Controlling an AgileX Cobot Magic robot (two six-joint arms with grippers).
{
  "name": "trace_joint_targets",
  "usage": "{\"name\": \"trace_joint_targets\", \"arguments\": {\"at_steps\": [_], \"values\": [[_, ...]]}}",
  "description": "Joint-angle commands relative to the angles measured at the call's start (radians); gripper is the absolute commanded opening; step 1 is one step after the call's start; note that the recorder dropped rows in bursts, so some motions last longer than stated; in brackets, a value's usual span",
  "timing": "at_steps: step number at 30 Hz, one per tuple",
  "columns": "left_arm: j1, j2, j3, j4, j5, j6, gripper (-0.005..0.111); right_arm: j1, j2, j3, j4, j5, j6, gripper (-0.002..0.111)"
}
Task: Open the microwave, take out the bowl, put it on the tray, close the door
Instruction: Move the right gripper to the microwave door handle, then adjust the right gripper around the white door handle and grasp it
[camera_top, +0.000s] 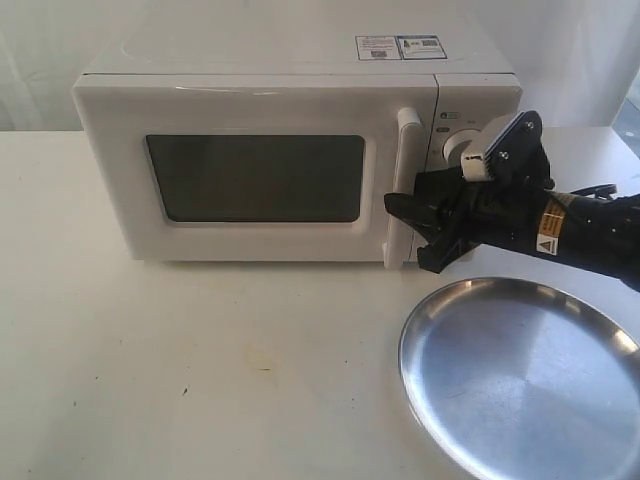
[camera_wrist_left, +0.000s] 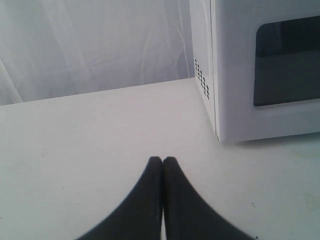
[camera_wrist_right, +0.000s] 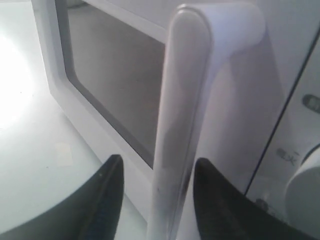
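Observation:
The white microwave (camera_top: 270, 150) stands at the back of the table with its door (camera_top: 250, 175) shut. My right gripper (camera_top: 425, 232) is open, its black fingers on either side of the door's vertical white bar handle (camera_wrist_right: 182, 115), with gaps to both. The silver tray (camera_top: 520, 375) lies on the table at the front right, bare. The bowl is hidden. My left gripper (camera_wrist_left: 162, 160) is shut on nothing, high over the table beside the microwave's left side (camera_wrist_left: 202, 70); it does not show in the exterior view.
The control panel with a round white dial (camera_top: 455, 148) sits right of the handle, just behind my right wrist. Stickers (camera_top: 400, 47) lie on the microwave's top. A white curtain hangs behind the white table (camera_top: 200, 370).

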Motion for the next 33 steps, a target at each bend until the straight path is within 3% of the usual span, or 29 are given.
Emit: {"name": "trace_joint_targets", "arguments": {"at_steps": [1,3,4,12,19,33], "values": [[-0.004,-0.002,-0.003,-0.008,-0.004,0.000,0.000,0.005,0.015,-0.012,-0.013,-0.003,0.020,0.023],[-0.004,-0.002,-0.003,-0.008,-0.004,0.000,0.000,0.011,0.027,-0.014,-0.023,0.010,-0.020,0.002],[-0.004,-0.002,-0.003,-0.008,-0.004,0.000,0.000,0.011,0.033,-0.016,-0.023,0.010,-0.026,0.000],[-0.004,-0.002,-0.003,-0.008,-0.004,0.000,0.000,0.011,0.041,-0.022,-0.054,-0.039,-0.028,0.000],[-0.004,-0.002,-0.003,-0.008,-0.004,0.000,0.000,0.011,0.041,-0.022,-0.241,-0.255,-0.028,0.000],[-0.004,-0.002,-0.003,-0.008,-0.004,0.000,0.000,0.009,0.037,-0.033,-0.411,-0.259,-0.028,0.000]]}}
